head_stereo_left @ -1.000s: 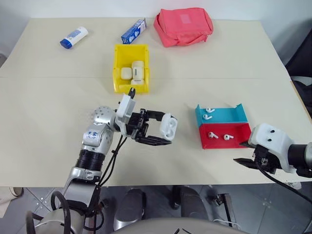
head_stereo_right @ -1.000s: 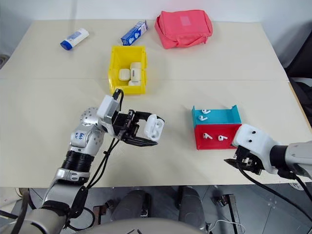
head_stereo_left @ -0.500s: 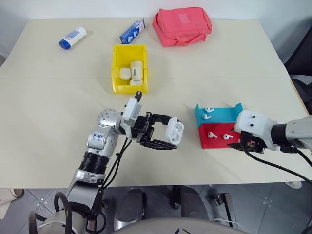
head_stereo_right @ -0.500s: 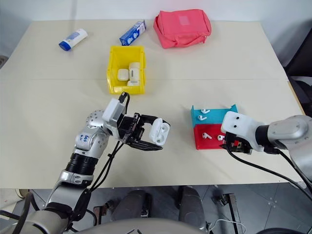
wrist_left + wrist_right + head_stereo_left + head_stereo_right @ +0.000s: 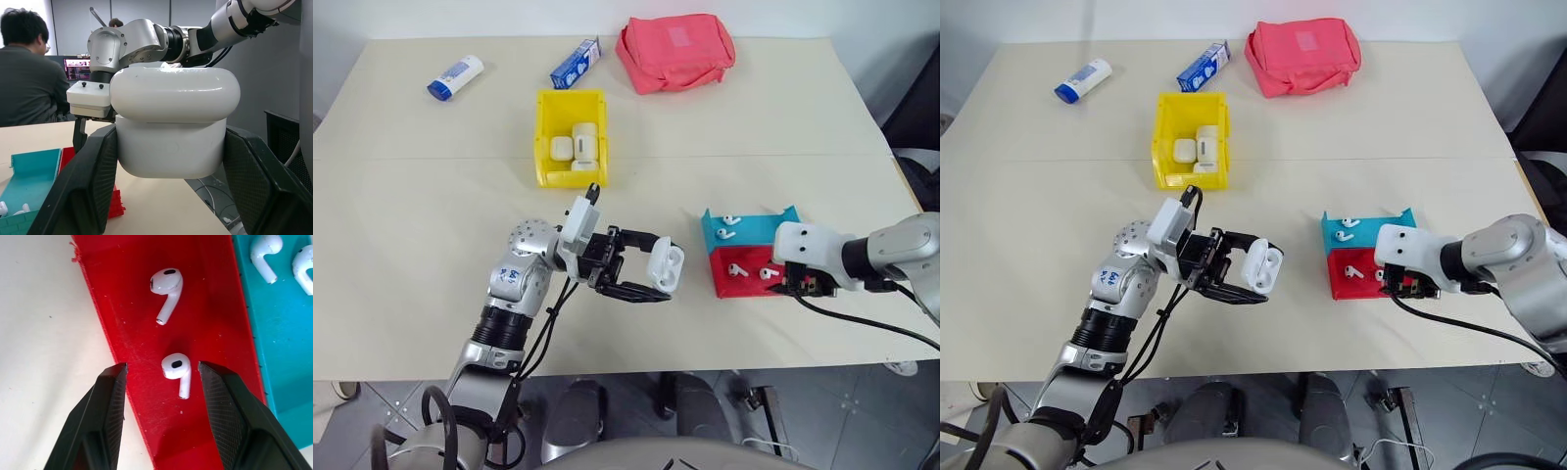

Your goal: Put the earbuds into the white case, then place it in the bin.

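The left gripper (image 5: 646, 277) pinches the white case (image 5: 664, 266) above the table, while the right gripper (image 5: 161, 377), fingers spread, brackets one of the earbuds (image 5: 177, 370) in the red tray (image 5: 205, 308). I judge that closing off-centre could flick this tiny bud away. The head views add the far bin (image 5: 572, 139).

No legible text on any item, print on far blue box (image 5: 576, 63) and tube (image 5: 454, 76) too small to read
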Controlling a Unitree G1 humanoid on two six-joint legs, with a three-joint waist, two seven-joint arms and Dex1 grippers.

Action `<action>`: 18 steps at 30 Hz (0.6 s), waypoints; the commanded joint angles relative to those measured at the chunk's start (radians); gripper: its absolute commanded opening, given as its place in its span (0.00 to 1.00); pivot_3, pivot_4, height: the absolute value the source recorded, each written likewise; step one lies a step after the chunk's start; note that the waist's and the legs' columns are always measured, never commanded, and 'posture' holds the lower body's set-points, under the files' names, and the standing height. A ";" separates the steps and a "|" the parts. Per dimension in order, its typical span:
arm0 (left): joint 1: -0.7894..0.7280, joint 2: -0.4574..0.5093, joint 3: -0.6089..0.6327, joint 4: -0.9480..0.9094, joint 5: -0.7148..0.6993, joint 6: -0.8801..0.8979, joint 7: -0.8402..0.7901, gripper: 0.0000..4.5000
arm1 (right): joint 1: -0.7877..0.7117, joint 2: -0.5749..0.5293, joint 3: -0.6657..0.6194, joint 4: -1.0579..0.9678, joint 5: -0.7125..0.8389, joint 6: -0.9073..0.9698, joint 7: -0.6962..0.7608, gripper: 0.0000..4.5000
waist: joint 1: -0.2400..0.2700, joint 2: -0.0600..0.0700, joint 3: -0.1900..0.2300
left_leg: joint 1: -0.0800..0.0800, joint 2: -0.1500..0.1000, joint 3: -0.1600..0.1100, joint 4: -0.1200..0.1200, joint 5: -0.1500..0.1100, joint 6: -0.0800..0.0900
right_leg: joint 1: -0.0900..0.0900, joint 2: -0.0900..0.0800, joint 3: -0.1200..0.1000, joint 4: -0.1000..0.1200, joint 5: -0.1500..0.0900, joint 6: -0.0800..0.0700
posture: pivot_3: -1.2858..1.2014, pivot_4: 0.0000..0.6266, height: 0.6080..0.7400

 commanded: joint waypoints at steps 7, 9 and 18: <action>0.023 0.009 0.004 -0.077 -0.032 0.011 0.007 0.62 | -0.042 0.037 0.030 0.073 -0.073 -0.066 0.037 0.53 | -0.008 0.001 0.000 | 0.000 0.000 0.000 0.000 0.000 -0.001 | 0.000 0.000 0.000 0.000 0.000 0.000 | 0.52 0.24 1.00; 0.026 0.011 0.004 -0.083 -0.032 0.014 0.009 0.62 | -0.049 0.050 0.035 0.087 -0.086 -0.077 0.044 0.53 | -0.008 0.001 0.000 | 0.000 0.000 0.000 0.000 0.000 -0.001 | 0.000 0.000 0.000 0.000 0.000 0.000 | 0.52 0.24 1.00; 0.046 0.020 0.006 -0.121 -0.034 0.029 0.030 0.62 | -0.078 0.094 0.055 0.133 -0.130 -0.110 0.071 0.53 | -0.008 0.002 -0.001 | 0.000 0.000 0.000 0.000 0.000 -0.001 | 0.000 0.000 0.000 0.000 0.000 0.000 | 0.52 0.24 1.00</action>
